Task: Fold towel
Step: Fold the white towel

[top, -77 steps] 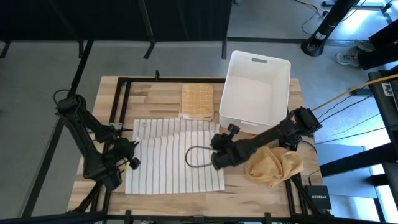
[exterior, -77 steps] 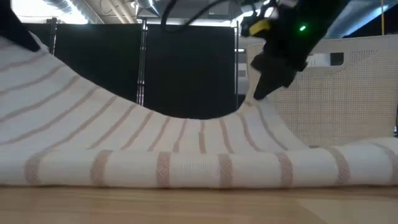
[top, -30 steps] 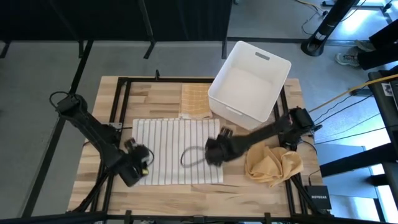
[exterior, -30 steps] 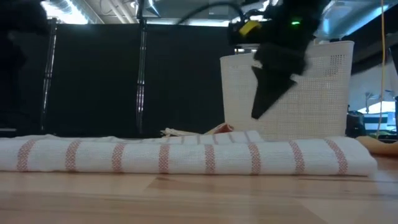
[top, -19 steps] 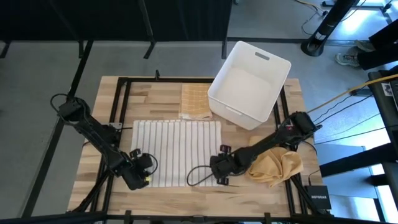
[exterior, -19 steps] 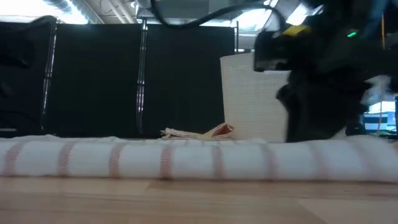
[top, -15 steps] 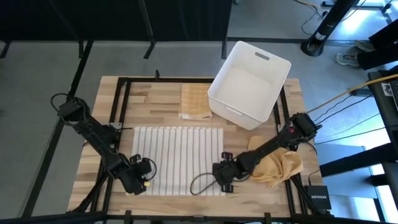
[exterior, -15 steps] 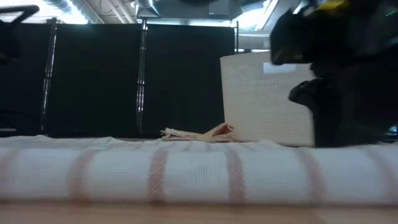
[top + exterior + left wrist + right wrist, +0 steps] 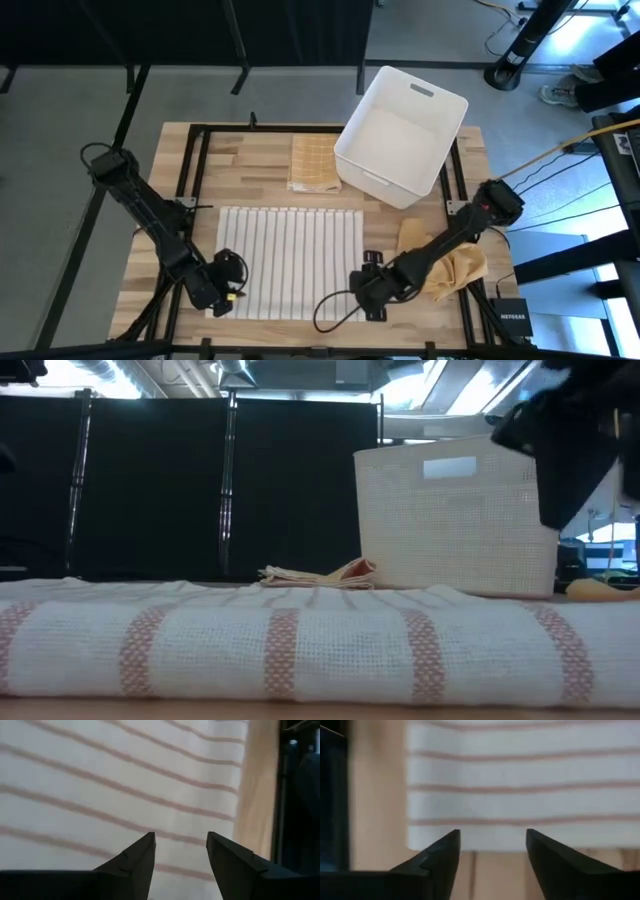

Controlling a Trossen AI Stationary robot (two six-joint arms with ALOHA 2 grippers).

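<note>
The left gripper sits at the near left corner of the striped towel, its fingers spread apart with nothing between them; in the left wrist view they hover over the white cloth with its thin reddish stripes, and a strip of bare wooden table runs just beyond the towel's edge. The right gripper is at the towel's near right corner, just off the cloth over bare wood, and its fingers also stand wide and empty; ahead of them in the right wrist view the towel's folded edge lies flat on the table. The towel lies between the two grippers as a neat rectangle, folded, with its stripes running away from the near edge; in the low view its near fold fills the foreground as a thick doubled roll. Beyond the right gripper, toward the far right of the table, stands a white plastic basket, and just beside the same arm lies a crumpled yellow cloth. Farther from both grippers, past the towel's far edge, rests a folded orange checked cloth, touching the basket's corner.
</note>
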